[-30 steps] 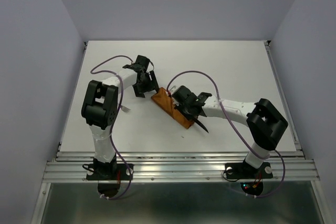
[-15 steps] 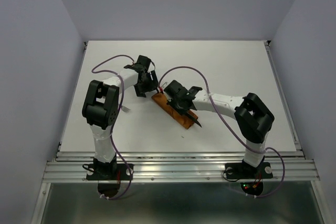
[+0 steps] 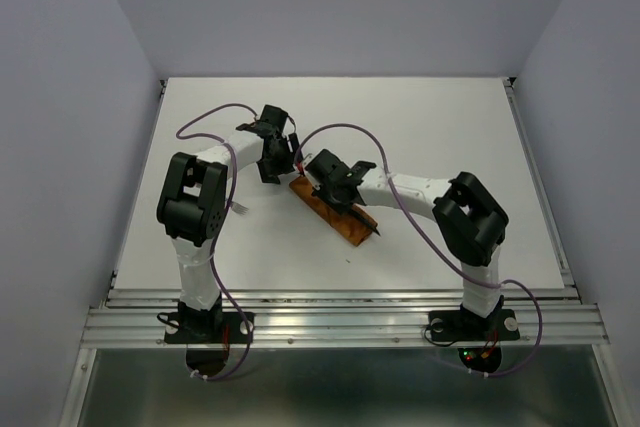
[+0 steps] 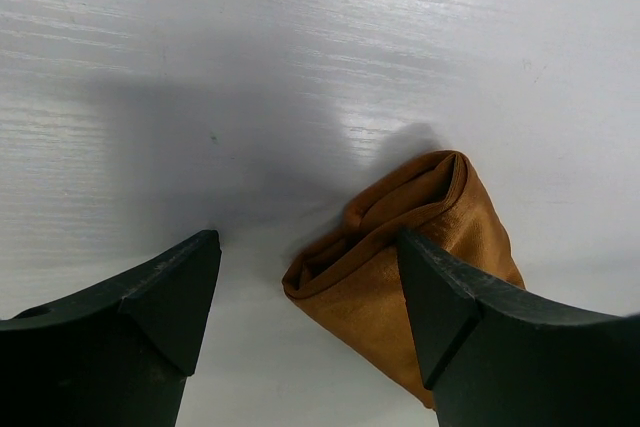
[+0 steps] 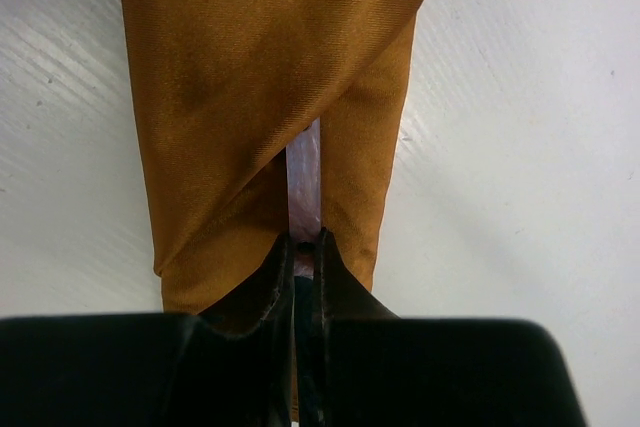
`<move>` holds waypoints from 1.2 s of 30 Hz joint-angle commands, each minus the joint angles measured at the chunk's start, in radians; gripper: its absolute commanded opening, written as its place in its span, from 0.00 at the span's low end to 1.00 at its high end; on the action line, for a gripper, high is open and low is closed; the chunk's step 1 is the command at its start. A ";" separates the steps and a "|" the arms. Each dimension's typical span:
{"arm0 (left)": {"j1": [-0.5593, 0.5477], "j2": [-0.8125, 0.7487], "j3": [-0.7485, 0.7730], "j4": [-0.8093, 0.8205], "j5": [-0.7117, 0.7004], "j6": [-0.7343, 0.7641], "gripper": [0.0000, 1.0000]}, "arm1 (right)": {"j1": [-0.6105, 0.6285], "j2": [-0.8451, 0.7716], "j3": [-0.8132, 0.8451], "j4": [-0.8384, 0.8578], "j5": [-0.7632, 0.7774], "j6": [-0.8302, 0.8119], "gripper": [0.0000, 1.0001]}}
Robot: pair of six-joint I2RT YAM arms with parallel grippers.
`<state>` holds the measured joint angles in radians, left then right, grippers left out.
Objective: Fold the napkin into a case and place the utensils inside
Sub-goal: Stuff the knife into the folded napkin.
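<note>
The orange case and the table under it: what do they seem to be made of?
The case: woven cloth, slight satin sheen; fine diagonal weave and soft folds show. The table: white, faintly glossy board, perhaps painted or laminated wood; streaky grain lines and a soft reflection.

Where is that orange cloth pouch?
Overhead view: the case lies slantwise on the table between both arms, its far end by the open left hand, the right hand above its middle, pinching a utensil.

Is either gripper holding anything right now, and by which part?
The right gripper pinches a thin silver utensil by the bit showing in the slit of the orange case. The left gripper is open at the case's end, holding nothing.
</note>
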<state>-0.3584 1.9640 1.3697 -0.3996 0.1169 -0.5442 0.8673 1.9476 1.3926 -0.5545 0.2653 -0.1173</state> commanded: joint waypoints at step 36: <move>0.016 0.045 0.192 -0.082 -0.062 0.084 0.76 | -0.063 0.024 0.048 0.116 -0.038 -0.104 0.01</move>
<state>-0.3504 1.9728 1.5120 -0.4541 0.0479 -0.4877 0.8108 1.9587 1.3933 -0.4858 0.2520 -0.1928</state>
